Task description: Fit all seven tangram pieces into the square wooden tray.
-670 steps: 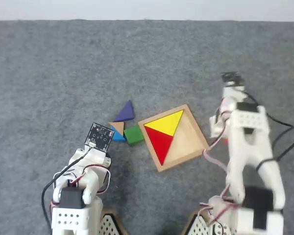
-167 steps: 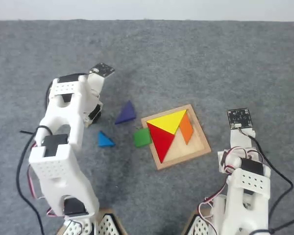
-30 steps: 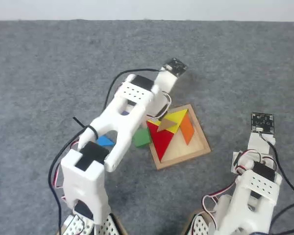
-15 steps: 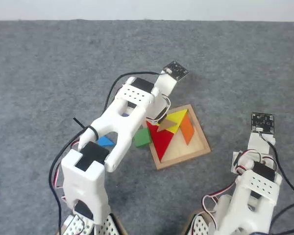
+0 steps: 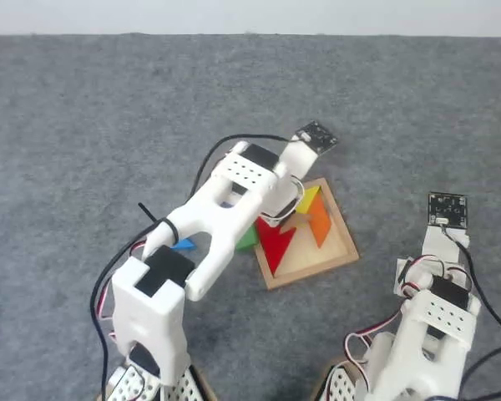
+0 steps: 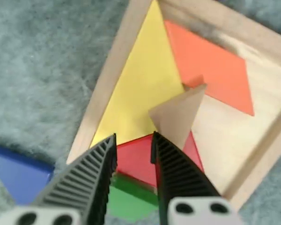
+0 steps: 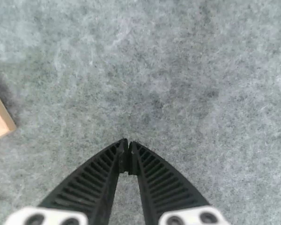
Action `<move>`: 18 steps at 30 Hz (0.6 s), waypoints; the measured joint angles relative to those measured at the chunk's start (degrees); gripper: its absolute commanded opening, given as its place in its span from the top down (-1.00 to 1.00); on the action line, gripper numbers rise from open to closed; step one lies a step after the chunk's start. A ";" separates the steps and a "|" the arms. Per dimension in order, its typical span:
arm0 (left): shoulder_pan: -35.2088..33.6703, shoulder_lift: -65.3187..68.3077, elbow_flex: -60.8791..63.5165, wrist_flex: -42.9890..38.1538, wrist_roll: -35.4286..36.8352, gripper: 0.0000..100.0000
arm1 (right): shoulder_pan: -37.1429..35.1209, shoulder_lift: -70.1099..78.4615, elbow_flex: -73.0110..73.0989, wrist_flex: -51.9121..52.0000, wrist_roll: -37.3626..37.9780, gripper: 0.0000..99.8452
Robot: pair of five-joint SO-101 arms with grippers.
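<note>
Nearest the bases, the right gripper [image 7: 128,145] sits clenched and empty over the grey carpet [image 7: 178,70]. The green square block [image 5: 249,240] and the light blue triangle [image 5: 184,244] lie outside the square wooden tray [image 6: 114,61]. Since half a second ago, the left arm has swung further over the tray. The left gripper [image 6: 133,137] is released. The tan wooden triangle [image 6: 178,117] lies just beside one jaw, overlapping the yellow triangle [image 6: 140,89] and the red triangle [image 6: 136,159]. We judge it not yet seated.
</note>
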State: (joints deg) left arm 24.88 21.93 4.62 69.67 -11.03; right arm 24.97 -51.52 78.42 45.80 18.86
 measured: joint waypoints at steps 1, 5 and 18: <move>0.18 0.00 0.00 -0.09 0.00 0.76 | 0.00 0.00 0.00 0.00 0.00 0.98; 1.49 0.00 0.00 -0.09 0.26 0.76 | 0.00 0.00 0.00 0.00 0.00 0.98; 5.45 0.00 0.00 3.69 2.02 0.76 | 0.00 0.00 0.00 0.00 0.00 0.98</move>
State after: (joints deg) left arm 30.33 21.93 4.62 73.36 -9.01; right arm 24.97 -51.52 78.42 45.80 18.86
